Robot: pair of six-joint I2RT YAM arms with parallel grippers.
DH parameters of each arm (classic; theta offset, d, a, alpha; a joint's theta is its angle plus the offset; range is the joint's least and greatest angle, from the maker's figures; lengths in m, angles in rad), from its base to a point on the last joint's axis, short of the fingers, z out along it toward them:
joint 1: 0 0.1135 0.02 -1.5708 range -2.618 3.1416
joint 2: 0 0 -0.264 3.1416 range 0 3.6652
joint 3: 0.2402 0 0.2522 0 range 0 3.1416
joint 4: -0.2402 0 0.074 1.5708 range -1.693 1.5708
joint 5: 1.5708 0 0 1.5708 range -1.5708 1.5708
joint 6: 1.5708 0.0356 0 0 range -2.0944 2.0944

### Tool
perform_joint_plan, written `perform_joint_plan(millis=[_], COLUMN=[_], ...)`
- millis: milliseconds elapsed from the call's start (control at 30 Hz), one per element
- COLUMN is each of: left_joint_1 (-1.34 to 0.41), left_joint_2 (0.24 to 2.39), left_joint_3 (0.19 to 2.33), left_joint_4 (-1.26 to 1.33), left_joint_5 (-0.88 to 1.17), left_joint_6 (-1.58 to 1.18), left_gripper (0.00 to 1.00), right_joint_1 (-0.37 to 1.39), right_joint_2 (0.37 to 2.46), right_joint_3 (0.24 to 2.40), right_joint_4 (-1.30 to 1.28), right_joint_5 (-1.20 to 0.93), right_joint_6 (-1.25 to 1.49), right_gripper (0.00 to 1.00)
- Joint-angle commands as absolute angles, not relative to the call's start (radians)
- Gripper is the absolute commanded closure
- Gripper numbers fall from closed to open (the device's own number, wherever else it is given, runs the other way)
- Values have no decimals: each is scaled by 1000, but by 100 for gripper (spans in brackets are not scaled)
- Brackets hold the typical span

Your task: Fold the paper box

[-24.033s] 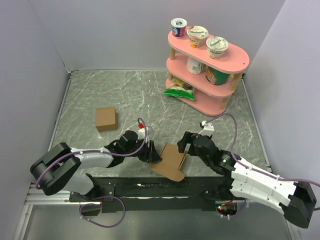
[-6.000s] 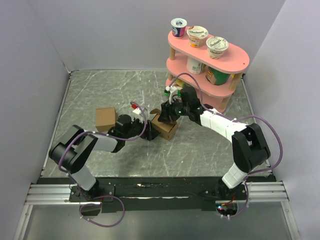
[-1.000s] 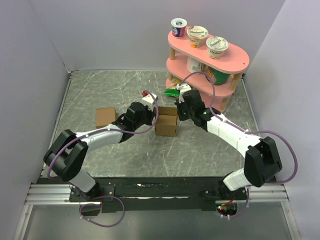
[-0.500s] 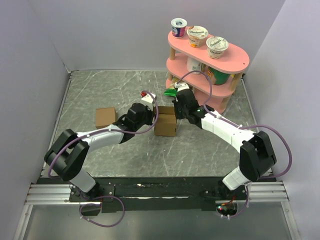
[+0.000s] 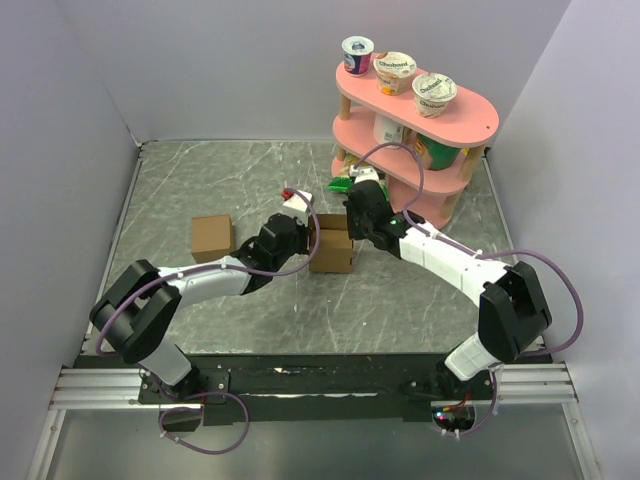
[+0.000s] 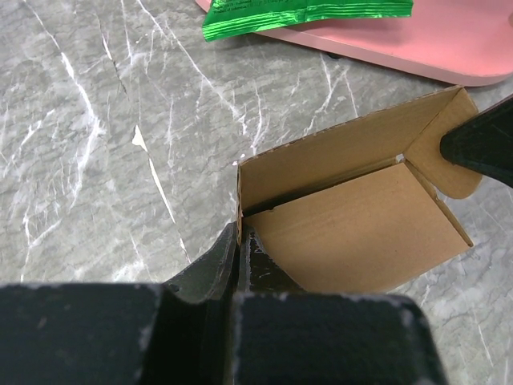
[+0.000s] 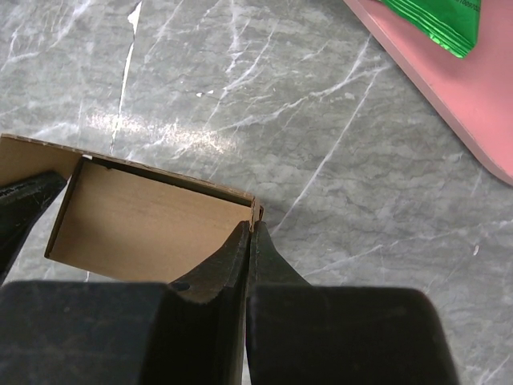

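Brown paper box (image 5: 331, 248) mid-table, top open, just in front of pink shelf (image 5: 478, 120); left gripper (image 6: 238, 239) pinched onto its left wall edge; right gripper (image 7: 251, 230) clamped on the opposite corner; cardboard cube (image 5: 211, 237) well apart, leftward.

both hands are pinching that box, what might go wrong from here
1. The left hand and right hand each pinch only a thin wall edge at a corner of the paper box; uneven pulling could tear or skew it.
2. The green packet and pink shelf sit just behind the box, so the right hand might knock them.
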State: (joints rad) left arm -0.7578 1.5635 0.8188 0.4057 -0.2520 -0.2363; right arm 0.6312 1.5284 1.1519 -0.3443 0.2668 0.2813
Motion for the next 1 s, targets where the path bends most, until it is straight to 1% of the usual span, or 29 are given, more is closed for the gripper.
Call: perform_joint_plan(millis=[0, 500, 967], left_joint_1=[-805, -842, -844], left_joint_2=[1557, 1562, 1571], left_joint_3=[793, 782, 802], left_joint_4=[399, 400, 382], left_joint_5=[-206, -270, -272], left_joint_6=[-282, -281, -305], left_gripper=[99, 99, 99], right_joint_1=[672, 686, 726], right_joint_2=[1548, 1583, 1536], right_joint_3=[1209, 1244, 1128], right_joint_4=[-342, -353, -288], right_joint_5=[225, 227, 268], right_joint_6=[330, 354, 413], right_gripper=[100, 100, 100])
